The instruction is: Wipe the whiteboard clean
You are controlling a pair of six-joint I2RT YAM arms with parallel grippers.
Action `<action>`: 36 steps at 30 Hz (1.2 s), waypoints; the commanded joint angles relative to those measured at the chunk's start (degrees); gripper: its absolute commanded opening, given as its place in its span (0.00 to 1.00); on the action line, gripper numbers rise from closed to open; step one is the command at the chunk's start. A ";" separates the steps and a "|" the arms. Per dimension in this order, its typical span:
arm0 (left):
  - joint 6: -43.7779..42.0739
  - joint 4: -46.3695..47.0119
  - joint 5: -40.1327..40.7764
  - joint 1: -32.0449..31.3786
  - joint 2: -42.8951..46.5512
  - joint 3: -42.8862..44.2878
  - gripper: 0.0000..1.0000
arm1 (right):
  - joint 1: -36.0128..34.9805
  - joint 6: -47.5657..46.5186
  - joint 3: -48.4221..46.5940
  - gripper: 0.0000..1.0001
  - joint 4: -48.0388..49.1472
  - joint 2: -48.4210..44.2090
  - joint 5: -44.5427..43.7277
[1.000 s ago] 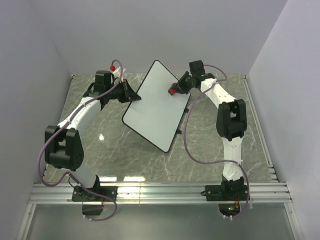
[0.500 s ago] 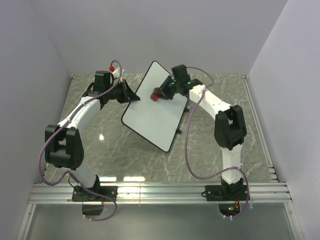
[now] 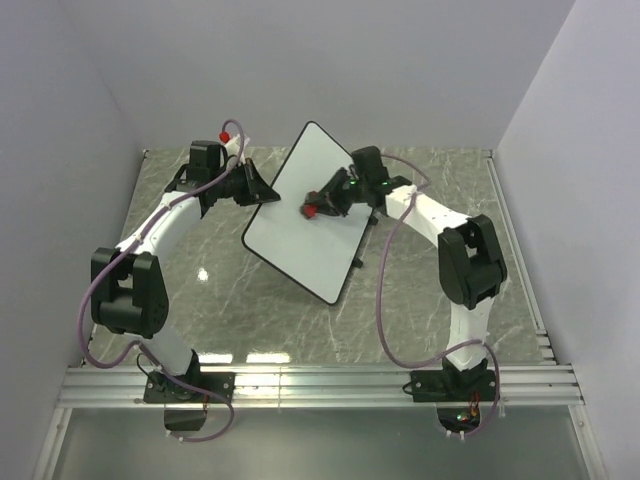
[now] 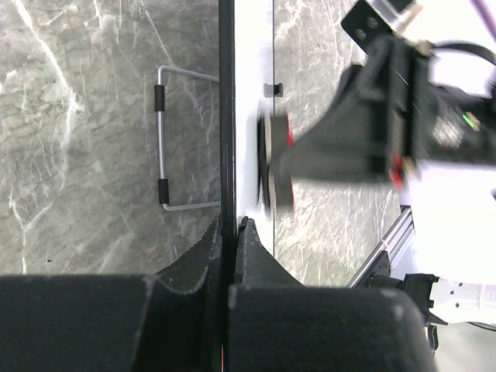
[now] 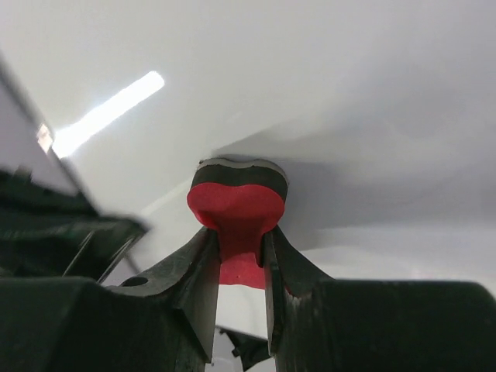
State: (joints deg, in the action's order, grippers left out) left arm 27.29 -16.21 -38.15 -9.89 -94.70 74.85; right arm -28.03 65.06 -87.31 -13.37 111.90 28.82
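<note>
The whiteboard (image 3: 305,225) is a white rounded board with a thin black rim, tilted above the marble table. No marks show on its face. My left gripper (image 3: 268,194) is shut on its left edge; the left wrist view shows the rim (image 4: 225,108) edge-on, pinched at my left gripper (image 4: 229,226). My right gripper (image 3: 318,206) is shut on a small red eraser (image 3: 311,210). In the right wrist view the red eraser (image 5: 237,209) sits at my right gripper (image 5: 239,242), its dark pad pressed flat against the whiteboard (image 5: 349,101).
A wire stand (image 4: 164,139) of bent metal with black sleeves lies on the marble table (image 3: 420,290) behind the board. Grey walls close in the left, back and right. An aluminium rail (image 3: 320,385) runs along the near edge by the arm bases.
The right gripper has carried the eraser left across the board's upper part and then a little downward. The left gripper and the board have stayed put.
</note>
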 commanded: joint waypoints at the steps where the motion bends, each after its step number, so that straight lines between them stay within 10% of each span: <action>1: -6.11 -2.69 1.06 -3.38 -0.49 -1.20 0.00 | 6.40 -3.09 5.65 0.00 -6.76 2.89 -6.31; 10: -5.67 -2.43 0.62 -3.47 0.21 -2.08 0.00 | 14.32 -10.04 -4.52 0.00 -14.40 9.91 -10.01; 21: -6.11 -3.22 1.41 -3.47 -0.23 -0.67 0.00 | 3.79 -7.40 -7.97 0.00 -13.62 7.38 -6.84; 36: -5.67 -3.83 1.06 -3.47 -1.20 1.88 0.00 | -4.49 -1.77 33.68 0.00 2.81 -8.00 -10.79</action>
State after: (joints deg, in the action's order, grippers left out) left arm 27.22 -17.87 -37.69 -10.59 -94.61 76.34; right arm -28.73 63.66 -61.01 -5.89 99.15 17.45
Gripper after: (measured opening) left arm 0.060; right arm 0.305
